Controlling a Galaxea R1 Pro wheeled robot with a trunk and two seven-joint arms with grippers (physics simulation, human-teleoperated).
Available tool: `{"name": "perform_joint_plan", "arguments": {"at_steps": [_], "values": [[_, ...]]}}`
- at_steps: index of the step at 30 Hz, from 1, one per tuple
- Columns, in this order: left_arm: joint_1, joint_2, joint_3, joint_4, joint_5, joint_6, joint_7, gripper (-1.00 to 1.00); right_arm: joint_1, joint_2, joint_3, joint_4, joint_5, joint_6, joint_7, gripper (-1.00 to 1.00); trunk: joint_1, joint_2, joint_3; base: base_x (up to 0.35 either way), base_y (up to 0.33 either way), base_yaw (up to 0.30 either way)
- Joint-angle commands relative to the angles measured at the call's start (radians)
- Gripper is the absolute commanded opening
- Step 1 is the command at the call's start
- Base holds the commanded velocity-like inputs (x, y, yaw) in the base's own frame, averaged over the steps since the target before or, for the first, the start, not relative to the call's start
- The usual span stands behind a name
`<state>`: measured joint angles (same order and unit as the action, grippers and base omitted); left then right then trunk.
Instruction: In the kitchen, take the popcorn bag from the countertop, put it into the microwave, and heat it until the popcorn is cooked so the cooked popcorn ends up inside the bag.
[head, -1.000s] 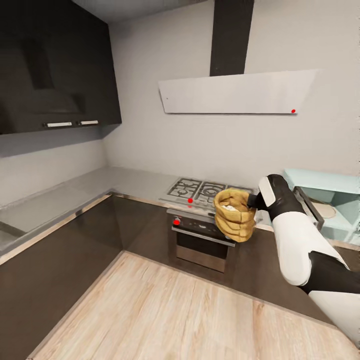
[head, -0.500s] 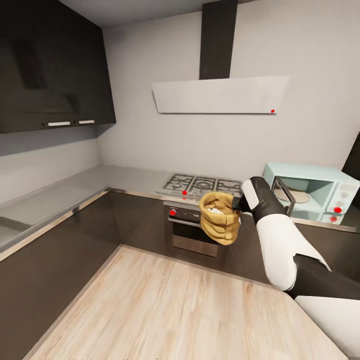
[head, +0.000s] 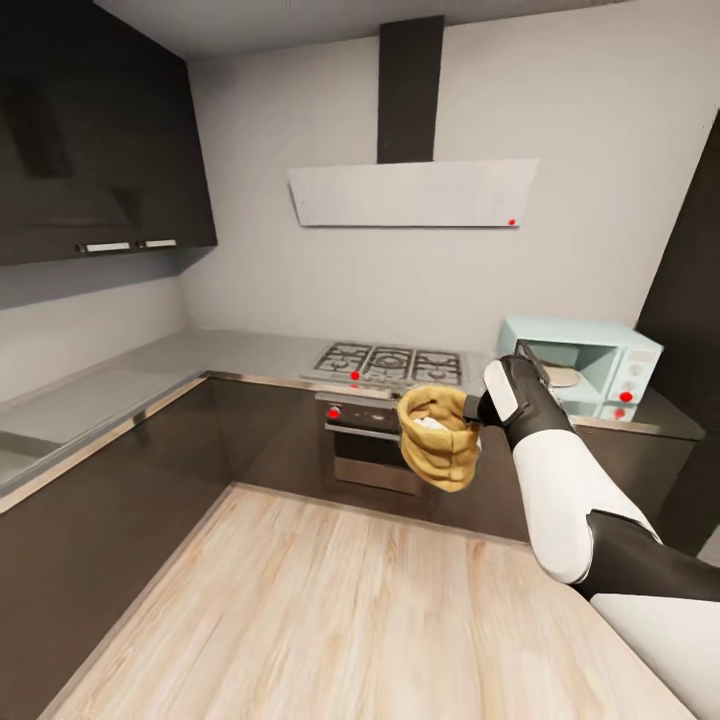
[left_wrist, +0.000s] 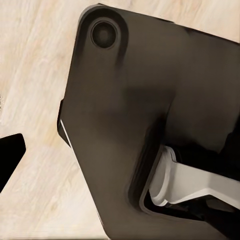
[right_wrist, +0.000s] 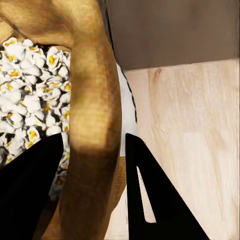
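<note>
Head view: over the last second my view has swung right, so the small pale mint-blue microwave (head: 580, 367) now sits whole at the far end of the shiny grey metal counter (head: 250, 352), its dark door hanging open. The squat mustard-tan cloth popcorn bag (head: 438, 438) hangs in the air off my right gripper (head: 474, 408), in front of the dark built-in oven (head: 375, 447) and well short of the microwave. I judge the carry is half done: I still have to close in on the open cavity.

Left wrist view: I see dark robot housing over pale wood floor (left_wrist: 35, 165); the jaws are not clear enough for me to tell their state.

Right wrist view: the jaws are clamped on the bag's rolled rim, one finger inside, one outside. White and yellow popped kernels (right_wrist: 30, 95) already fill it.

I can read no writing anywhere; the bag's white patch is probably a label, but illegible.
</note>
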<state>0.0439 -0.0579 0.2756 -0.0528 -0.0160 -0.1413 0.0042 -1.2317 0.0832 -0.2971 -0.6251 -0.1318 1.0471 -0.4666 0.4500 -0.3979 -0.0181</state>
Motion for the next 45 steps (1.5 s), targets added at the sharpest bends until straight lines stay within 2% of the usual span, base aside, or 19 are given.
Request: {"name": "perform_joint_plan", "arguments": {"at_steps": [1,21,24,45], "values": [[0.001,0.000,0.004,-0.002,-0.002,-0.001,0.000,1.00,0.001,0.001,-0.004,-0.001,-0.011,0.000,-0.010,-1.00,0.000,-0.002,-0.002,-0.343,0.000,-0.271],[0.001,-0.002,0.004,-0.001,-0.002,0.000,0.002,1.00,0.012,-0.009,-0.005,-0.001,-0.009,0.000,-0.010,-1.00,0.000,-0.002,-0.002,-0.344,0.000,-0.285],[0.000,0.000,0.012,-0.002,0.007,0.001,0.004,1.00,0.013,-0.010,-0.005,-0.001,-0.009,0.000,-0.010,-1.00,0.000,-0.002,-0.002,-0.295,-0.080,-0.157],[-0.004,-0.001,0.018,-0.002,0.011,0.005,0.010,1.00,0.035,-0.014,-0.007,-0.005,-0.008,-0.004,-0.010,-1.00,0.000,-0.002,-0.002,0.241,-0.247,-0.004]]}}
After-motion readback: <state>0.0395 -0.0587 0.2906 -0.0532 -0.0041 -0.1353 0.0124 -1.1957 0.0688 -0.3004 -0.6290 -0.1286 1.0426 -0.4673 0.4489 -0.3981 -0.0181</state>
